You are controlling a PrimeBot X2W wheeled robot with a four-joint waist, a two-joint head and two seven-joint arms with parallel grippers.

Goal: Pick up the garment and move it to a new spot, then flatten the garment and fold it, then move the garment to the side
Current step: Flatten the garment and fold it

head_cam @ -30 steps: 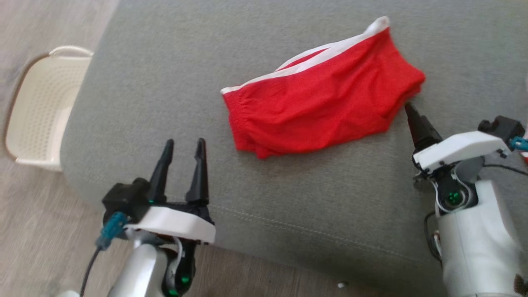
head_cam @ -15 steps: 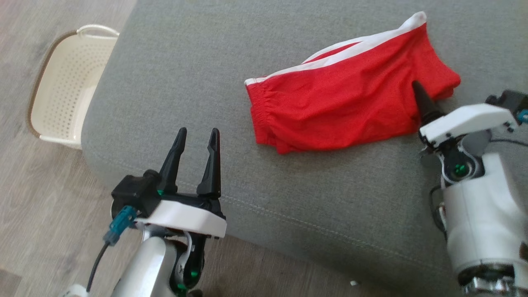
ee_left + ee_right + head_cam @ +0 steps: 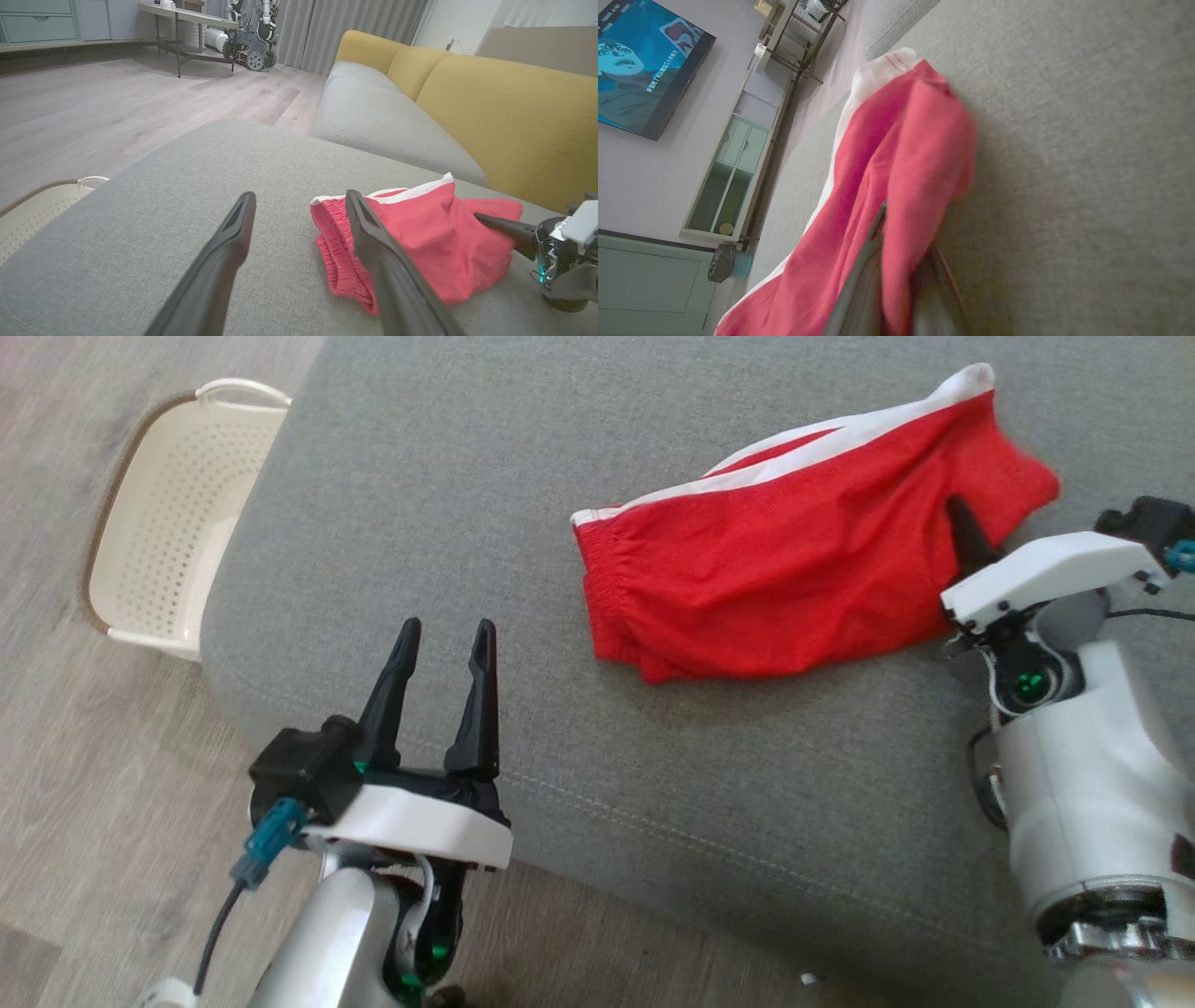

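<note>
Red mesh shorts with white trim [image 3: 794, 569] lie on the grey fabric cushion [image 3: 467, 476], right gripper [image 3: 962, 527] jaws narrow, pinching just a hem fold, left gripper [image 3: 443, 635] wide and empty, so that thin bite may slip on lift.

The right gripper [image 3: 962, 527], a second ago with its fingertip just off the right edge of the red shorts [image 3: 794, 579], has advanced over the cloth, and a fold now lies between its fingers. The head camera has swung, so the sofa cushion [image 3: 467, 523] and basket [image 3: 168, 523] sit further right in its view.
</note>
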